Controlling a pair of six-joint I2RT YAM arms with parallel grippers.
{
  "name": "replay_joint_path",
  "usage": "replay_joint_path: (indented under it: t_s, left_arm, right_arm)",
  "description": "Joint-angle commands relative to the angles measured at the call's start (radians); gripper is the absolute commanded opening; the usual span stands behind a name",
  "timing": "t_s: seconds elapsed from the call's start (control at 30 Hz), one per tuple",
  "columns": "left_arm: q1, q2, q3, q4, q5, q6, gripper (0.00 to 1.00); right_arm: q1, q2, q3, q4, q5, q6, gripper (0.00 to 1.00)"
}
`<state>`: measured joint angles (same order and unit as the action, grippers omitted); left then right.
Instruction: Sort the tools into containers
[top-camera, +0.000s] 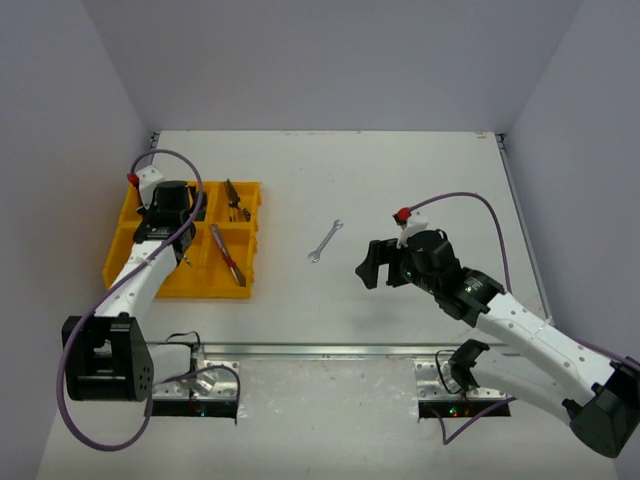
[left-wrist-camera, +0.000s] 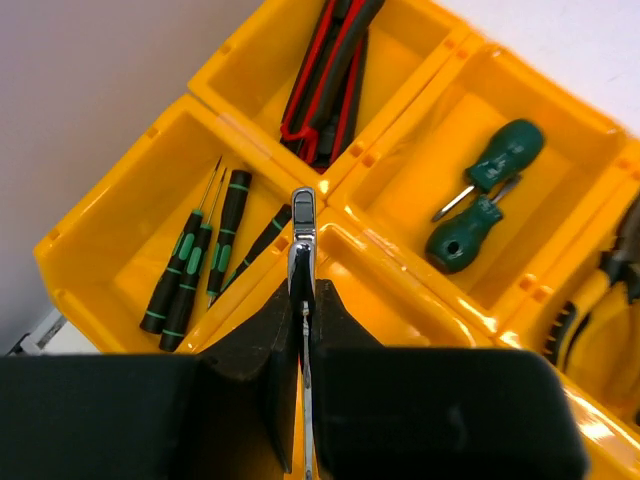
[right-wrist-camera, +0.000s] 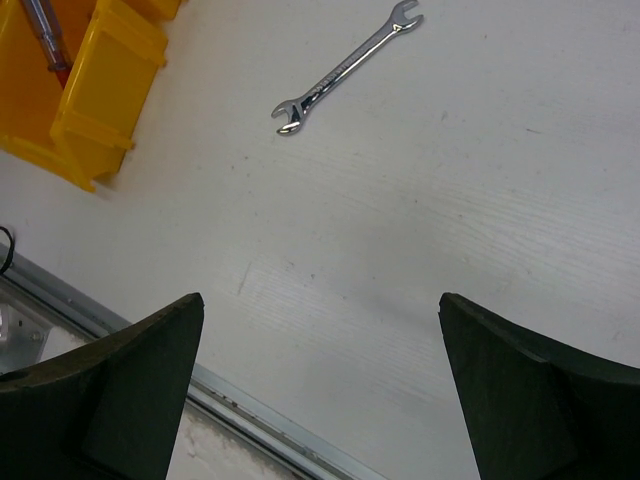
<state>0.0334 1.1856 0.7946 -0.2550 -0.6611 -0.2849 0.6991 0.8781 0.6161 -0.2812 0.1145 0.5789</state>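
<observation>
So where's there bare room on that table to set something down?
The white table lies bare beyond the loose silver wrench, toward the far wall, and between it and the bright yellow plastic tray. The tray is crowded: tools inside, the left gripper above.

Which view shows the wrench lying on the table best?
The right wrist view: the wrench is large and whole, both ends clear. The top view shows it small, right of the tray. The left wrist view misses it; the left gripper holds a second wrench.
</observation>
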Motion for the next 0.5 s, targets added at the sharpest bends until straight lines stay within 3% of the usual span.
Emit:
replay_joint_path:
  t_s: [0.0,0.1,0.17,0.23,0.3,0.37,0.47]
  left_arm:
    - [0.032,0.061,-0.002,0.068,-0.026,-0.007,0.00]
    - [0.046,0.074,-0.018,0.066,-0.047,-0.035,0.04]
    - [0.048,0.071,-0.005,0.060,-0.003,-0.077,0.47]
    - [0.049,0.075,0.009,0.057,0.040,-0.090,0.61]
    - [0.049,0.084,0.056,-0.008,0.077,-0.145,0.90]
    - [0.049,0.081,0.099,-0.053,0.113,-0.171,0.99]
    - [0.048,0.017,0.143,-0.106,0.222,-0.181,1.00]
  right_arm:
    - [-0.006,-0.011,-0.013,0.045,-0.031,-0.015,0.99]
    - [-0.007,-0.020,-0.018,0.047,-0.026,-0.017,0.99]
    - [-0.006,-0.016,-0.019,0.048,-0.027,-0.017,0.99]
    - [-0.006,-0.004,-0.015,0.048,-0.029,-0.011,0.99]
    - [-0.006,0.039,-0.010,0.058,-0.046,0.002,0.99]
    - [-0.006,0.084,-0.006,0.081,-0.064,0.020,0.99]
    - [-0.006,0.170,0.030,0.091,-0.080,0.063,0.99]
